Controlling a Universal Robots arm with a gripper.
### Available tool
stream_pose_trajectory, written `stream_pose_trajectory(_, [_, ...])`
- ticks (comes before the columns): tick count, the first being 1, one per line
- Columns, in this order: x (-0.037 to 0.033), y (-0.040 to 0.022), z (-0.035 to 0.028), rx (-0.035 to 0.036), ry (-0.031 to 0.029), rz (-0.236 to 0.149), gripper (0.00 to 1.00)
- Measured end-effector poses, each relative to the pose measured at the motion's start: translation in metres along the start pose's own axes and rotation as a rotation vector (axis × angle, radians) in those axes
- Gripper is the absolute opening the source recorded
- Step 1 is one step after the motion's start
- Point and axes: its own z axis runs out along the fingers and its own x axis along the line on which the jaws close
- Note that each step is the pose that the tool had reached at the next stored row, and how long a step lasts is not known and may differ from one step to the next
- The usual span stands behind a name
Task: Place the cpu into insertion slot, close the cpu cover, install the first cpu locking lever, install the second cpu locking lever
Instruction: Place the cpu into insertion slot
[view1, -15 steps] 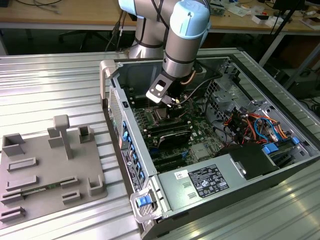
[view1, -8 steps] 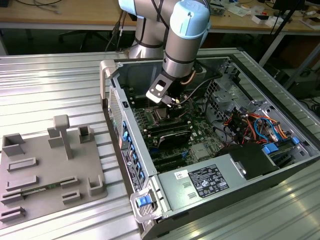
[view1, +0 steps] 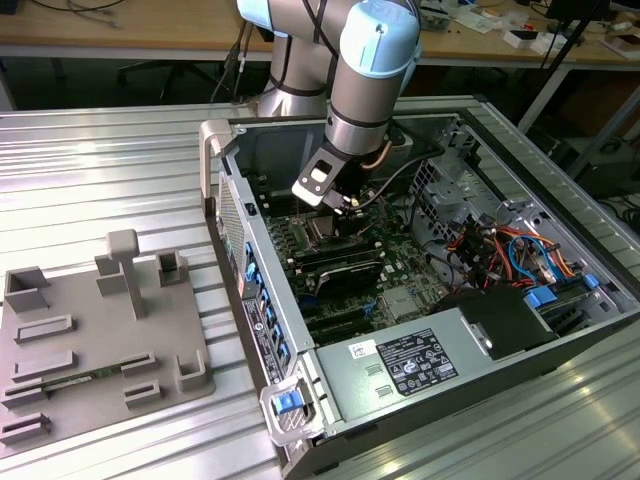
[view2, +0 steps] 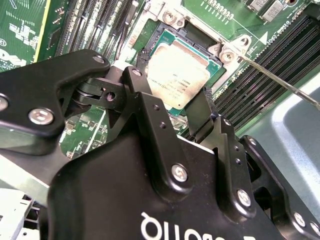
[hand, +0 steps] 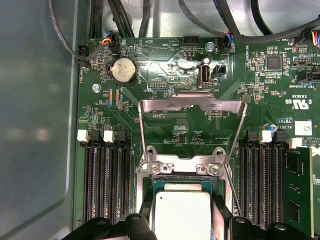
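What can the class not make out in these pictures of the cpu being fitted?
cpu: first wrist view, cut off by the picture's edge.
insertion slot: second wrist view, largely hidden by the cpu and the tool.
locking lever: second wrist view, its end runs off the picture's edge.

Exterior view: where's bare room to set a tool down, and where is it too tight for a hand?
Free: the ribbed table beyond the grey fixture tray, at the exterior view's left, and the strip before the computer case. Crowded: the gripper hangs over the cpu, hemmed by the raised cpu cover, memory slots and cables.
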Motion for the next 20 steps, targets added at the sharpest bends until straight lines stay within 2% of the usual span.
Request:
stream_pose_trajectory(4, [0.0,0.0,0.0003,-0.0001,0.0,0.0,0.55])
stream_pose_trajectory(6, [0.0004,0.0002,-0.0024,-0.0005,-0.0006,0.0,0.55])
stream_pose_trajectory(7, [0.0003,0.0003,-0.0051,-0.0001,-0.0037,0.0,0.55])
stream_pose_trajectory(11, [0.0007,0.0002,-0.0032,0.0003,-0.0155,-0.001,0.55])
stream_pose_trajectory(20, [0.0031,0.0001,-0.0003,0.0003,-0.0158,0.001,0.55])
